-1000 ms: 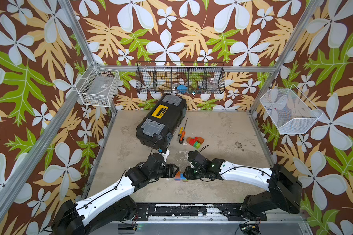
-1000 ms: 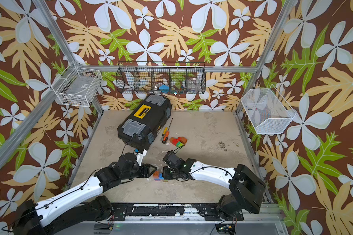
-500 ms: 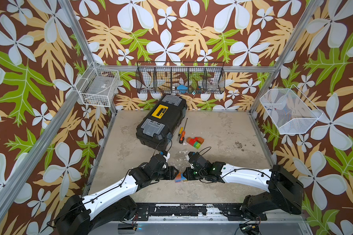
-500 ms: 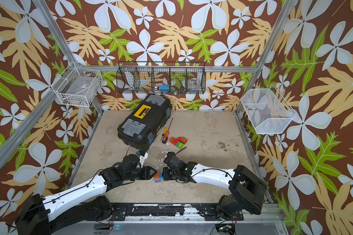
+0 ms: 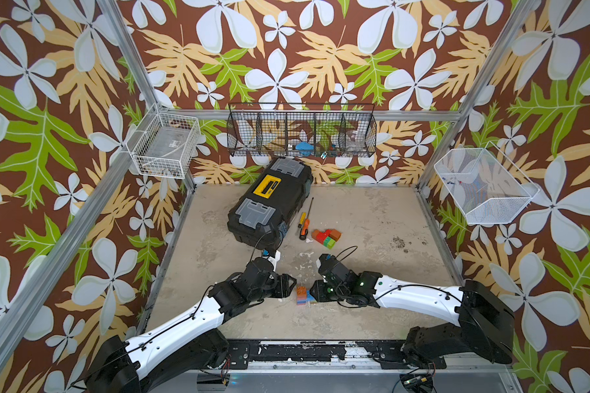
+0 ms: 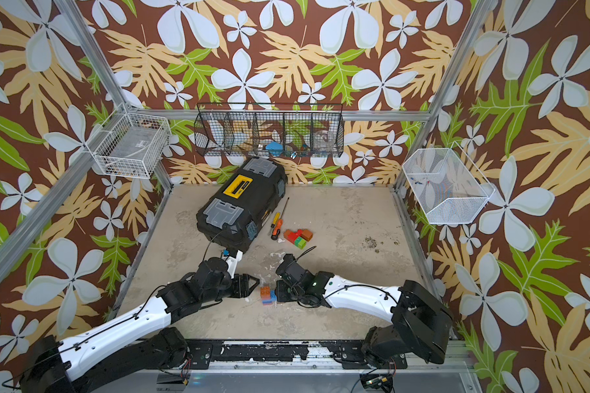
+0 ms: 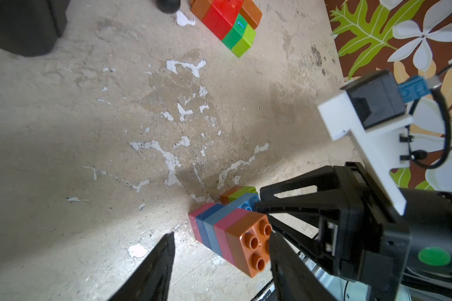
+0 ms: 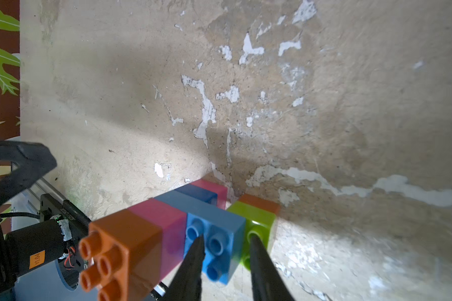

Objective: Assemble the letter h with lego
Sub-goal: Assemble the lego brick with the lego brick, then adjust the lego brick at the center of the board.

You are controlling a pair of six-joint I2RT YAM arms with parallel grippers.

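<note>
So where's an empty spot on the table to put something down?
Biggest bare patch: the table right of the loose bricks, up to the right frame. Another: left of the toolbox. Crowded: the middle front, where the left gripper and right gripper meet at the letter h, and around the screwdrivers.

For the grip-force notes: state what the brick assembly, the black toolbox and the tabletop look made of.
Brick assembly: moulded plastic, semi-gloss; crisp round studs catch light.
Black toolbox: probably hard plastic, matte; moulded grey lid panels.
Tabletop: uncertain, a coated board perhaps; matte beige, flaking to white.
</note>
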